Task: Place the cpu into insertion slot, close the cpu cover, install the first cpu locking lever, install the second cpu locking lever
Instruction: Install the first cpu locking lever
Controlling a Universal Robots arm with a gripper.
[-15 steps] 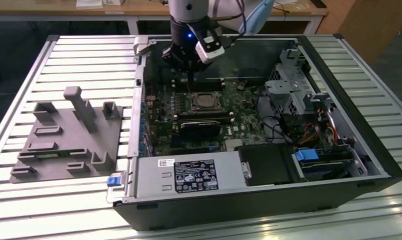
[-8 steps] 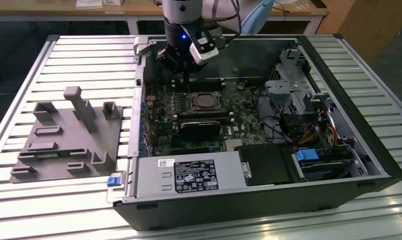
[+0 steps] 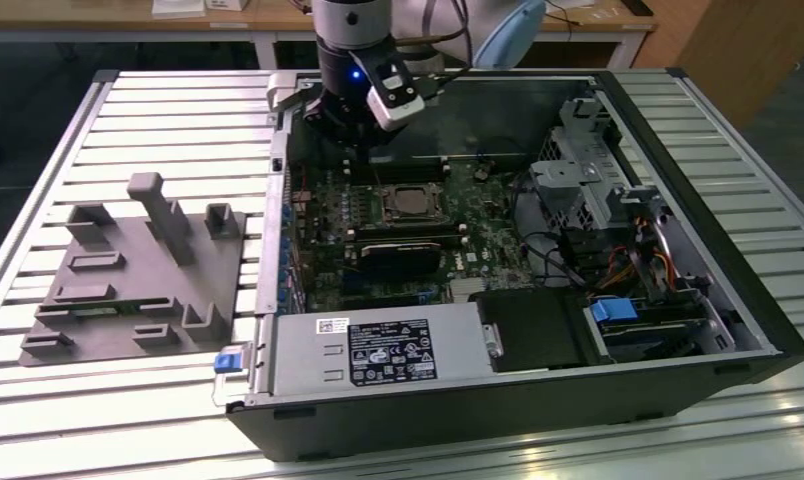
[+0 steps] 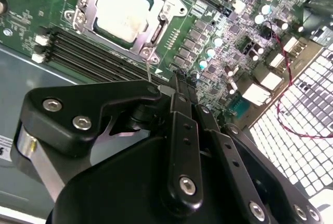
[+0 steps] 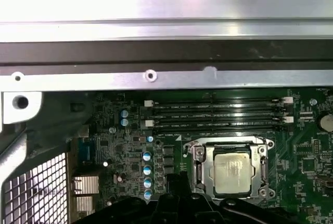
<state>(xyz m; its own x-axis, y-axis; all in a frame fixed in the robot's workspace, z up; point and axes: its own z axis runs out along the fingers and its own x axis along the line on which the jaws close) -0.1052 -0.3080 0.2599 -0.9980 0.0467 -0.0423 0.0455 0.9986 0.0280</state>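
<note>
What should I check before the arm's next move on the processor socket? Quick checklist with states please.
1. Chip seated in the socket: ok, its silver face lies flat and square in both wrist views.
2. Cover frame down over the chip: ok, it looks closed around the chip's edges.
3. Locking levers latched: cannot tell.
4. Gripper clear of the socket: no, it hangs right by a locking lever.
5. Gripper empty: ok, it is shut on nothing.
6. Loose cables over the socket: ok, the red wire lies off to the side.
</note>
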